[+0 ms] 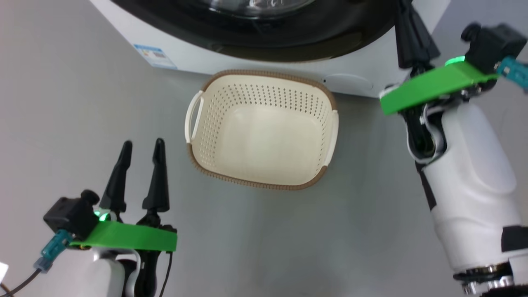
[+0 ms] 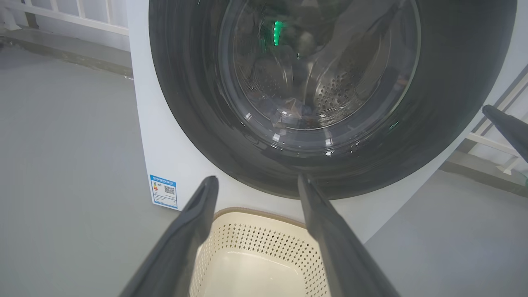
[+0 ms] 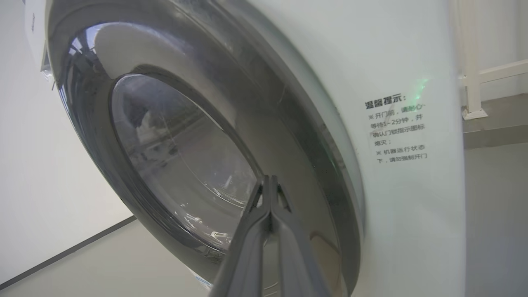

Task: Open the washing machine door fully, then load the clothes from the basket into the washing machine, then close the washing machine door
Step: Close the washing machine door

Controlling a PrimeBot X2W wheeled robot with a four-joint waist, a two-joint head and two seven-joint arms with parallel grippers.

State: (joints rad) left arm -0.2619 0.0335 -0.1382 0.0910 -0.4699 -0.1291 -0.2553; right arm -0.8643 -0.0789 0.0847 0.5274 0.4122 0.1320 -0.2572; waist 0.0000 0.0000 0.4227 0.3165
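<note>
The right forearm (image 1: 470, 177) rises steeply along the right side of the head view, its wrist bent so that the right gripper (image 1: 408, 29) points up at the lower right edge of the washing machine door (image 1: 288, 45). In the right wrist view its two fingers (image 3: 255, 247) are pressed flat together with nothing between them, and their shared tip lies over the door's glossy black rim just beside the edge of the glass (image 3: 177, 165); whether the tip touches the rim cannot be told. The door lies flush against the white front of the washing machine (image 1: 185, 53), beside a printed notice (image 3: 396, 128). The left gripper (image 1: 142, 145) is low at the lower left of the head view, fingers pointing up, spread wide apart and holding nothing. It hangs over the grey floor (image 1: 288, 239), just left of the basket (image 1: 264, 74) and apart from it. The basket stands on the floor close against the machine's front below the door, its pale bottom bare. In the left wrist view the left fingers (image 2: 185, 235) frame the basket's far rim, with the door straight ahead of them and well apart. Behind the glass the steel drum (image 2: 334, 90) shows, with a dim patch (image 2: 295, 111) of blue and brown at its bottom, too dim to identify. A blue label sticker (image 1: 154, 55) sits low on the machine's front.
</note>
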